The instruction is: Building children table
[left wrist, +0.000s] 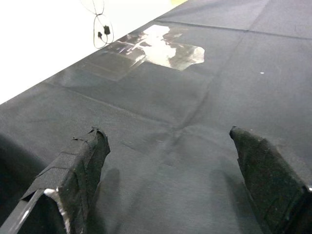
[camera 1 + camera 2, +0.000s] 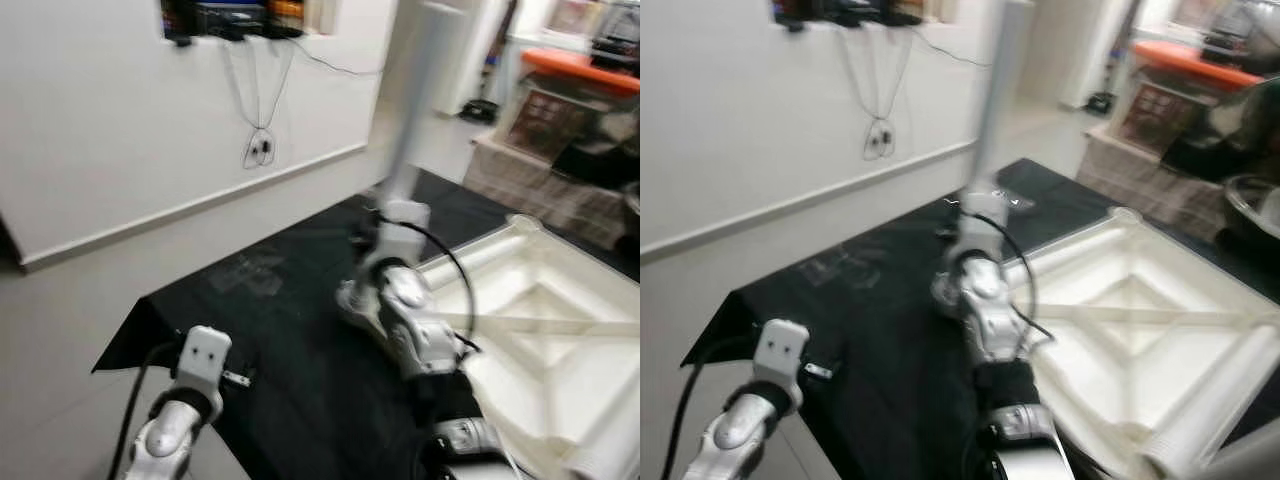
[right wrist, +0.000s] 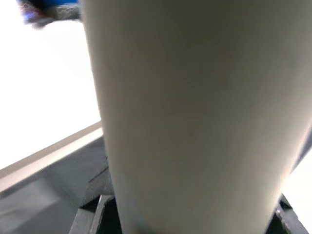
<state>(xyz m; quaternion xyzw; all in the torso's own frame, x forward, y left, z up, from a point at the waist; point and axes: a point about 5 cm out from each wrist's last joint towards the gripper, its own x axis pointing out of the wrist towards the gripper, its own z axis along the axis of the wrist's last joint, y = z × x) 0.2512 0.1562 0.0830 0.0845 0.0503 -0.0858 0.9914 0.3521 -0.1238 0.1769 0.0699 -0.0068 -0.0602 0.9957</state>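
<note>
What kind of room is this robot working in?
Probably a lived-in home room used as an assembly spot: a white wall with dangling cables, a black mat on a table, and an upturned white table top lying on it.

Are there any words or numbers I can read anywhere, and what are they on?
None can be read.
Shiny patch on the black mat: a glare only, no letters.
Boxes under the orange top: too blurred to read.
White table leg in the right gripper: plain.

White parts on a black mat

The table top and the leg are plain white, the mat black with a glossy patch; at two o'clock an orange surface; wall white.
</note>
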